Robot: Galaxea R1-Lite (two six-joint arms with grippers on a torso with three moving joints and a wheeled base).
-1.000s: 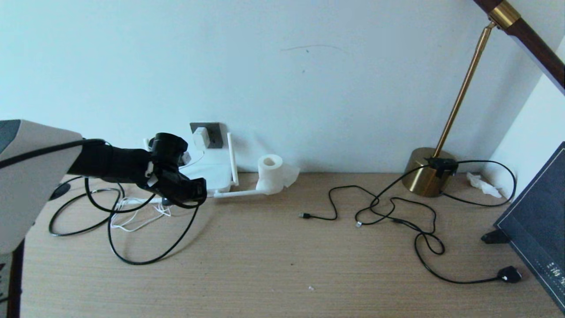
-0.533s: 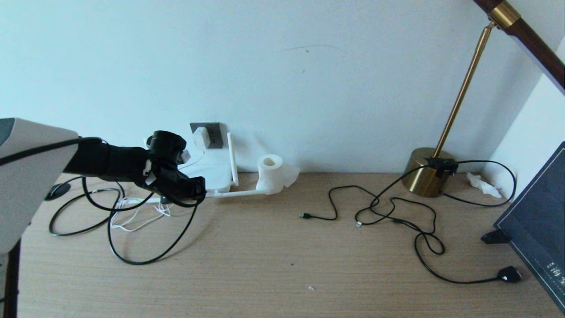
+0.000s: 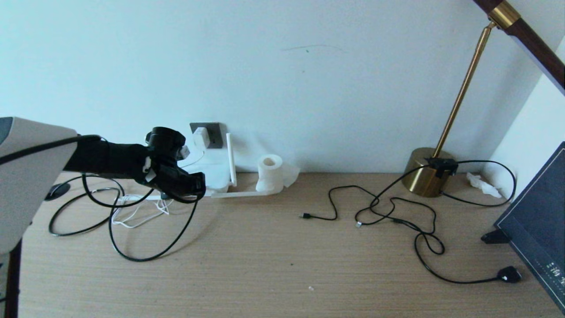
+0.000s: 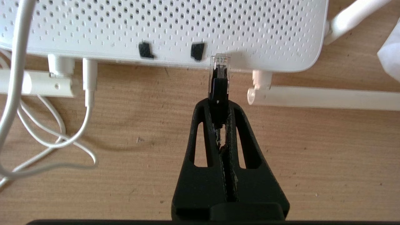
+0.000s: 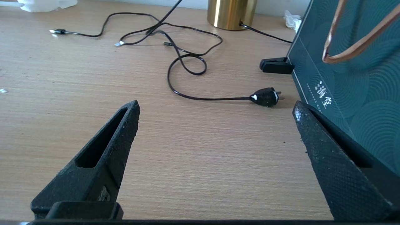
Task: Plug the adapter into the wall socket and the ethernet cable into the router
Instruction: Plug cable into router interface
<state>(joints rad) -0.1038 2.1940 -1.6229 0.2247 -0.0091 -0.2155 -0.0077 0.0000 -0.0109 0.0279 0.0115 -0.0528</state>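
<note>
My left gripper (image 3: 190, 187) (image 4: 218, 104) is shut on the black clip plug of the ethernet cable (image 4: 219, 82). The plug's clear tip meets the front edge of the white router (image 4: 175, 25) (image 3: 209, 170), just past the nearer of two dark marks on its top, on the toilet roll's side. The cable's black loop (image 3: 145, 256) trails over the table. The white adapter (image 3: 201, 138) sits in the dark grey wall socket (image 3: 214, 132) behind the router. My right gripper (image 5: 215, 109) hangs open over bare table, outside the head view.
White antennas (image 4: 322, 98) lie flat along the router's front, and a white cord (image 4: 89, 93) coils beside it. A toilet roll (image 3: 270, 172) stands right of the router. Black USB cords (image 3: 388, 212), a lamp plug (image 5: 265, 97), a brass lamp base (image 3: 428, 176) and a dark box (image 5: 343, 78) fill the right side.
My left gripper has edged back and slightly up toward the router with the plug in it, dragging the cable loop along. The right gripper's earlier state is not shown.
</note>
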